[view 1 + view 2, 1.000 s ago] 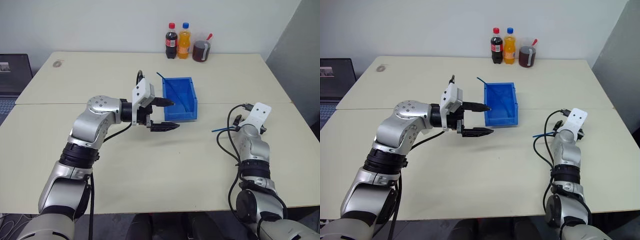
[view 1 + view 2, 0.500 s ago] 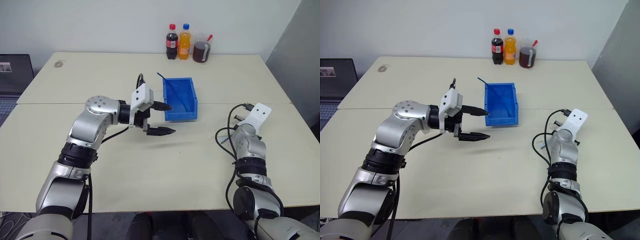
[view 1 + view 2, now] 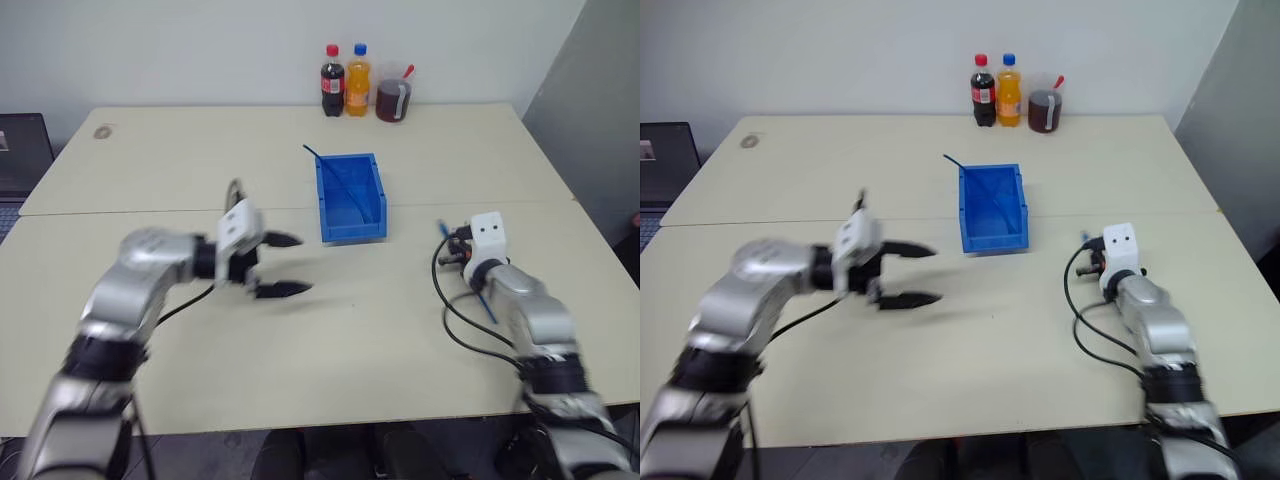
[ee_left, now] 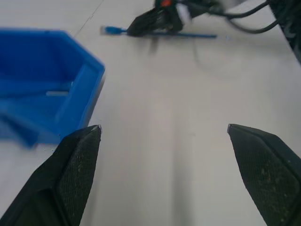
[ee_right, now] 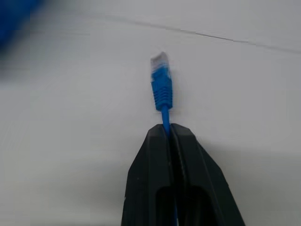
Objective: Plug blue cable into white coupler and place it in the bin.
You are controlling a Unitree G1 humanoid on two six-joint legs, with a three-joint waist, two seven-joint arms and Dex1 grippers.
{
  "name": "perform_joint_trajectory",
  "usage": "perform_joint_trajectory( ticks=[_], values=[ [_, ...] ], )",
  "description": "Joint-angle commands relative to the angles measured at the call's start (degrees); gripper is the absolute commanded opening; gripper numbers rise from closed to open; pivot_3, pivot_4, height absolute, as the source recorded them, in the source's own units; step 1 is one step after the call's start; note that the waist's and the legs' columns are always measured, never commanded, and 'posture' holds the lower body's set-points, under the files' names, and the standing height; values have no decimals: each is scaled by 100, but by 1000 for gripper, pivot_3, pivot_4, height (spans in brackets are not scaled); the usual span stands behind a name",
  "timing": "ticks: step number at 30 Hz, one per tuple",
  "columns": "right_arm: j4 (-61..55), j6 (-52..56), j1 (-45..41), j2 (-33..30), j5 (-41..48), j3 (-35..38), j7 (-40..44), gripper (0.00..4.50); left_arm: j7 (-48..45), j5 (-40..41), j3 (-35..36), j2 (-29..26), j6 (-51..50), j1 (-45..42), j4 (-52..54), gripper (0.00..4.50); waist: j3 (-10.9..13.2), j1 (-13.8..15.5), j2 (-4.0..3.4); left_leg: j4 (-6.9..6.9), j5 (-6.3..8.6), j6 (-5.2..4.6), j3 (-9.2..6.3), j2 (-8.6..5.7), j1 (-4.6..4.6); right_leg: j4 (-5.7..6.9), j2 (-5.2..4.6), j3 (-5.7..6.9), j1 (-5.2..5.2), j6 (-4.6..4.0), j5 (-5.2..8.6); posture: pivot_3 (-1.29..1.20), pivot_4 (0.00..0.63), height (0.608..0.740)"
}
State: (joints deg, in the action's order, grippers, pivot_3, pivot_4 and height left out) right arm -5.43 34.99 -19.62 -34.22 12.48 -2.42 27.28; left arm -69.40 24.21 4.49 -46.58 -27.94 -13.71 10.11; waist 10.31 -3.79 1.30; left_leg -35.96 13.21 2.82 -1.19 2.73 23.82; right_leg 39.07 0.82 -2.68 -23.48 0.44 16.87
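My right gripper [image 5: 168, 129] is shut on the blue cable [image 5: 162, 92], just behind its pale plug, which sticks out past the fingertips. In the eye views that gripper [image 3: 452, 247] is low over the table, right of the bin [image 3: 350, 229], and the cable [image 3: 486, 305] trails back under the wrist. My left gripper [image 3: 298, 265] hangs open and empty above the table, left of the bin's front. Its wrist view shows the bin's corner [image 4: 87, 80] and, beyond it, the right gripper [image 4: 157, 22] with the cable [image 4: 197, 35]. The white coupler is hidden.
A thin darker blue cable [image 3: 312, 153] lies in the bin and pokes over its back left corner. Two bottles [image 3: 331, 68] and a cup of dark drink [image 3: 391, 98] stand at the table's far edge. A laptop [image 3: 20, 150] is at the far left.
The right gripper has turned toward the bin and shut on the blue cable. The left arm has pulled back, down and to the left, still open. The camera has shifted.
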Motion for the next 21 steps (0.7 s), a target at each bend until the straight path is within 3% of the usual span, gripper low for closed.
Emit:
perform_joint_trajectory(
  ticks=[1, 5, 8, 11, 16, 20, 21],
  values=[
    [-727, -784, -133, -459, 70, -482, 1388, 34, 878, 624, 1036, 295, -632, 1636, 1825, 4500, 6, -3, 11, -4, 1, 0, -8, 2, 3, -2, -4, 1, 0, 0, 1, 0, 150, 740],
    [-304, -1615, -757, 9, -190, -1214, 1990, 34, 2172, 777, 1369, 1302, -858, 3394, 3390, 4500, 9, 45, 23, -17, 0, 2, -16, 5, -18, 7, -12, 7, 29, 17, 8, 0, 150, 740],
    [501, -2626, -1274, 633, -720, -1959, 2228, 34, 3096, 298, 1147, 2115, -471, 4292, 3945, 4500, 11, 123, 25, -21, -16, -11, -18, -1, -39, 7, -8, 18, 47, 22, -12, 0, 150, 740],
    [1500, -3406, -1672, 1259, -1076, -2345, 2282, 34, 3724, -138, 888, 2678, -130, 4837, 4185, 4500, 18, 137, 42, -21, -17, -12, -7, -1, -131, -8, -12, 2, 137, -18, -1, 0, 150, 740],
    [3517, -5477, -2309, 1760, -2344, -2958, 1609, 34, 4564, -743, 270, 3474, 431, 5772, 4403, 4500, 13, 163, 47, -24, -21, -13, 14, -4, -129, -4, -8, 0, 136, -21, 1, 0, 150, 740],
    [4392, -6262, -2481, 1833, -2865, -3176, 1401, 34, 4975, -1093, -167, 3808, 854, 6197, 4385, 4500, 13, 185, 48, -23, -18, -10, 30, -6, -97, -10, -15, -10, 118, 5, -11, 0, 150, 740],
    [4511, -6345, -2453, 1823, -2907, -3209, 1504, 259, 5038, -1130, -219, 3853, 932, 6222, 4354, 4500, 13, 179, 47, -22, -16, -7, 36, -8, -98, -12, -15, -16, 117, 3, -10, 0, 150, 740]
  ],
)
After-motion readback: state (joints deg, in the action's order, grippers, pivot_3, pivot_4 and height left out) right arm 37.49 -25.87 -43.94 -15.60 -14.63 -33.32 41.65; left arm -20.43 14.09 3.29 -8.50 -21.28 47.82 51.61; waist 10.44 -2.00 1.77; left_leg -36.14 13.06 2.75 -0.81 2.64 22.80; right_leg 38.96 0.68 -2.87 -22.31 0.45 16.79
